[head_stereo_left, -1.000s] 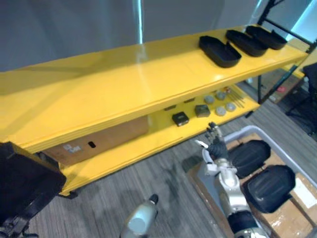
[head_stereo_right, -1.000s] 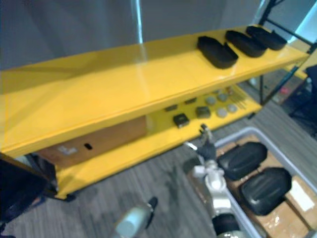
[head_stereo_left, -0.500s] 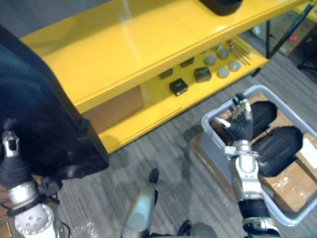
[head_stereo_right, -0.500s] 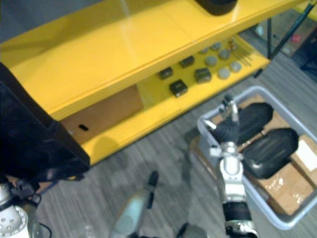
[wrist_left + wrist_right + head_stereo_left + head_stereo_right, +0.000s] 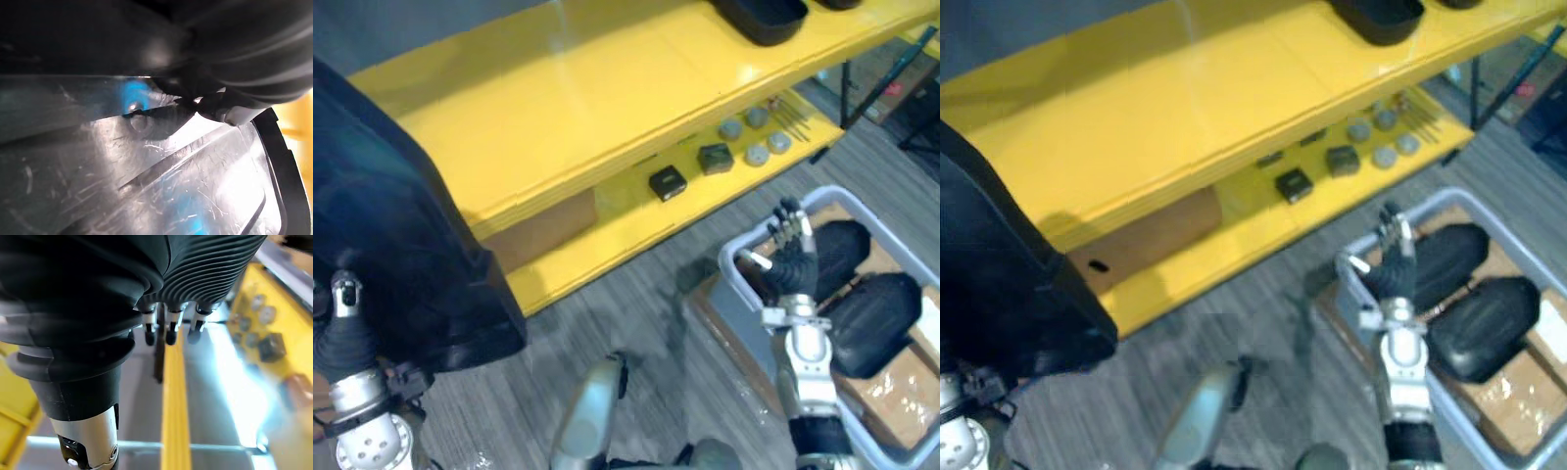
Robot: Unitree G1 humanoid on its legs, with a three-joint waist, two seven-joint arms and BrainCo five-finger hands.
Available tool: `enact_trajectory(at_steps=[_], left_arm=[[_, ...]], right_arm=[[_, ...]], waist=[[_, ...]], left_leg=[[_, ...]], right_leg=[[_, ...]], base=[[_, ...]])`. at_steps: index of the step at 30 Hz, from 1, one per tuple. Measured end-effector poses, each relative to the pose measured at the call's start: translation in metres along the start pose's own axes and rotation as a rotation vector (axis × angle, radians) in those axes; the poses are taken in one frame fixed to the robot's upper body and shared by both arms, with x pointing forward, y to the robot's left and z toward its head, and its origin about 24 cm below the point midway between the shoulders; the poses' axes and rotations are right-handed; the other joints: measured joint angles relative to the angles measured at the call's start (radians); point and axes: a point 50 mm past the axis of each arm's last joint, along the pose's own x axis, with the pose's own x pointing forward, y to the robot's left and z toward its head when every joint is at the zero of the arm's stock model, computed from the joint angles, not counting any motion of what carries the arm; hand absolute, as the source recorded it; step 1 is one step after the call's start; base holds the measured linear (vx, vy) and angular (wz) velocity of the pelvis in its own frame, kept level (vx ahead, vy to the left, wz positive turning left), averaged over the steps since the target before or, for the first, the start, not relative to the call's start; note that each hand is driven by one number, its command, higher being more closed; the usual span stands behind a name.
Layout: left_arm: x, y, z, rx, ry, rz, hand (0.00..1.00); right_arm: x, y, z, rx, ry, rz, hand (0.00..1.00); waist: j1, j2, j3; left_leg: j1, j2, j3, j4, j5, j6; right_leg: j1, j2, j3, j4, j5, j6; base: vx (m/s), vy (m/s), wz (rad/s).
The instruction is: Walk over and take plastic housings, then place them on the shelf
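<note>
Two bin housings (image 5: 871,313) are being left in the grey bin (image 5: 741,318), low on the right. One big black housing (image 5: 391,225) is being carried high on the left by the left robot hand (image 5: 340,338). How that robot hand is clamped on it can't be told, since the grip is being hidden by the housing itself from above and in the wrist view alike. The right robot hand (image 5: 793,264) is being held upright just over the bin's near rim, fingers (image 5: 168,330) apart and relaxed, nothing in it.

Main worry, probably: a lot of the left side is being blocked from the head camera by the carried housing. So the thick front edge of the top shelf board (image 5: 578,88) could get clipped when the housing is being swung in. With the grip unseen, a knock like that could be enough for it to be dropped onto the floor (image 5: 636,313). The bin rim could also get bumped by the right robot hand, being that close.

Room-wise it's looking decent. A wide bare stretch of the top board is being left open between the carried housing and the shelf housing (image 5: 769,18) at the far right. The lower shelf board (image 5: 607,235) is being taken up by a cardboard box (image 5: 543,227) and small parts (image 5: 668,182), so it's probably no good for placing.
</note>
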Motion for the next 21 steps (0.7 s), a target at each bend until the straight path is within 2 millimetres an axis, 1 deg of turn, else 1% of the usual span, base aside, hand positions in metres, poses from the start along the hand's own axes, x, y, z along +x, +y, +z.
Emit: enact_trajectory(at_steps=[1, 2, 4, 5, 6, 7, 8, 9, 10, 11, 12, 13, 14, 15, 16, 18, 19, 20, 21], left_arm=[[0.002, 0.001, 0.001, 0.005, -0.009, 0.003, 1.0], [0.006, 0.003, 0.002, 0.01, -0.028, 0.01, 1.0], [0.014, -0.004, 0.005, -0.027, -0.067, 0.0, 1.0], [0.016, -0.007, 0.005, -0.053, -0.075, -0.004, 1.0], [0.019, -0.012, 0.005, -0.098, -0.082, -0.012, 1.0], [0.02, -0.016, 0.006, -0.117, -0.088, -0.019, 1.0], [0.021, -0.021, 0.009, -0.141, -0.1, -0.039, 1.0], [0.021, -0.027, 0.016, -0.162, -0.117, -0.062, 1.0], [0.02, -0.03, 0.02, -0.172, -0.124, -0.077, 1.0], [0.02, -0.032, 0.031, -0.179, -0.156, -0.109, 1.0], [0.015, -0.041, 0.031, -0.223, -0.146, -0.134, 1.0], [0.014, -0.046, 0.029, -0.24, -0.127, -0.153, 1.0], [0.013, -0.052, 0.025, -0.25, -0.109, -0.181, 1.0], [0.015, -0.058, 0.022, -0.268, -0.107, -0.194, 1.0], [0.018, -0.062, 0.02, -0.276, -0.11, -0.198, 1.0], [0.026, -0.07, 0.019, -0.282, -0.132, -0.206, 1.0], [0.029, -0.073, 0.019, -0.271, -0.139, -0.209, 1.0], [0.032, -0.074, 0.016, -0.269, -0.13, -0.2, 1.0], [0.033, -0.075, 0.013, -0.267, -0.118, -0.194, 1.0]], right_arm=[[0.003, 0.0, 0.002, -0.003, -0.012, 0.002, 0.0], [0.009, -0.001, 0.007, -0.02, -0.038, 0.004, 0.0], [0.014, -0.018, 0.017, -0.067, -0.078, -0.033, 0.0], [0.015, -0.027, 0.022, -0.075, -0.094, -0.057, 0.0], [0.013, -0.034, 0.031, -0.072, -0.124, -0.081, 0.0], [0.011, -0.037, 0.036, -0.067, -0.14, -0.09, 0.0], [0.005, -0.037, 0.044, -0.07, -0.165, -0.084, 0.0], [0.0, -0.035, 0.052, -0.078, -0.189, -0.061, 0.0], [-0.002, -0.034, 0.056, -0.081, -0.207, -0.052, 0.0], [-0.003, -0.031, 0.066, -0.075, -0.248, -0.042, 0.0], [-0.002, -0.035, 0.07, -0.094, -0.266, -0.043, 0.0], [-0.001, -0.037, 0.069, -0.1, -0.259, -0.047, 0.0], [0.002, -0.04, 0.066, -0.096, -0.248, -0.055, 0.0], [0.005, -0.044, 0.063, -0.1, -0.239, -0.075, 0.0], [0.006, -0.046, 0.062, -0.103, -0.233, -0.086, 0.0], [0.009, -0.047, 0.058, -0.1, -0.219, -0.102, 0.0], [0.011, -0.046, 0.059, -0.095, -0.23, -0.105, 0.0], [0.015, -0.046, 0.064, -0.093, -0.261, -0.103, 0.0], [0.015, -0.046, 0.067, -0.092, -0.28, -0.106, 0.0]], waist=[[-0.002, 0.0, -0.001], [-0.009, 0.001, -0.001], [-0.018, 0.021, -0.024], [-0.025, 0.035, -0.041], [-0.039, 0.047, -0.052], [-0.043, 0.046, -0.054], [-0.052, 0.024, -0.066], [-0.052, -0.015, -0.09], [-0.052, -0.03, -0.103], [-0.053, -0.066, -0.131], [-0.059, -0.027, -0.135], [-0.061, -0.011, -0.142], [-0.065, 0.003, -0.149], [-0.066, 0.01, -0.15], [-0.067, 0.015, -0.15], [-0.081, 0.016, -0.15], [-0.094, 0.017, -0.149], [-0.104, 0.032, -0.137], [-0.108, 0.037, -0.134]], left_leg=[[0.015, -0.002, -0.013, -0.012, 0.0, 0.0], [0.05, -0.013, -0.045, -0.037, 0.0, -0.002], [0.1, -0.033, -0.12, -0.069, -0.003, -0.018], [0.115, -0.036, -0.164, -0.069, -0.013, -0.024], [0.151, -0.051, -0.227, -0.067, -0.026, -0.041], [0.172, -0.062, -0.257, -0.064, -0.032, -0.05], [0.207, -0.088, -0.31, -0.057, -0.052, -0.078], [0.216, -0.11, -0.33, -0.057, -0.071, -0.105], [0.207, -0.105, -0.307, -0.046, -0.095, -0.115], [0.154, -0.035, -0.176, -0.004, -0.15, -0.092], [0.127, 0.098, -0.065, 0.039, -0.162, -0.116], [0.116, 0.142, -0.028, 0.03, -0.153, -0.13], [0.115, 0.194, 0.035, -0.032, -0.107, -0.154], [0.117, 0.203, 0.079, -0.104, -0.049, -0.179], [0.119, 0.194, 0.079, -0.141, -0.026, -0.178], [0.145, 0.183, 0.076, -0.221, 0.024, -0.173], [0.183, 0.189, 0.077, -0.26, 0.039, -0.171], [0.227, 0.22, 0.079, -0.279, 0.042, -0.169], [0.244, 0.229, 0.082, -0.28, 0.042, -0.169]], right_leg=[[-0.013, 0.013, 0.026, -0.031, -0.029, 0.019], [-0.043, 0.045, 0.084, -0.097, -0.056, 0.04], [-0.121, 0.107, 0.214, -0.193, -0.049, 0.054], [-0.158, 0.135, 0.276, -0.222, -0.041, 0.066], [-0.184, 0.159, 0.352, -0.242, -0.026, 0.091], [-0.188, 0.162, 0.381, -0.241, -0.018, 0.103], [-0.205, 0.143, 0.412, -0.226, -0.008, 0.122], [-0.225, 0.105, 0.401, -0.22, 0.001, 0.122], [-0.225, 0.089, 0.387, -0.239, 0.024, 0.107], [-0.212, 0.063, 0.343, -0.303, 0.123, 0.108], [-0.172, 0.084, 0.249, -0.289, 0.096, 0.114], [-0.158, 0.091, 0.214, -0.301, 0.093, 0.107], [-0.145, 0.085, 0.172, -0.32, 0.092, 0.104], [-0.146, 0.069, 0.15, -0.33, 0.094, 0.101], [-0.147, 0.062, 0.138, -0.339, 0.1, 0.096], [-0.141, 0.058, 0.124, -0.337, 0.115, 0.084], [-0.147, 0.06, 0.13, -0.283, 0.127, 0.077], [-0.198, 0.07, 0.154, -0.17, 0.113, 0.047], [-0.19, 0.082, 0.164, -0.232, 0.088, 0.055]], base=[[0.28, 0.049, 0.71], [0.31, 0.044, 0.79], [0.33, 0.02, 1.11], [0.32, -0.031, 1.43], [0.28, -0.057, 1.39], [0.37, -0.144, 1.7], [0.37, -0.253, 1.69], [0.35, -0.302, 1.72], [0.29, -0.363, 1.68], [0.24, -0.515, 1.63], [0.24, -0.479, 1.57], [0.21, -0.415, 1.39], [0.2, -0.205, 1.14], [0.18, -0.197, 1.0], [0.14, -0.134, 0.7], [0.12, -0.095, 0.49], [0.16, -0.1, 0.17], [0.12, -0.073, -0.02], [0.12, -0.076, -0.2]])
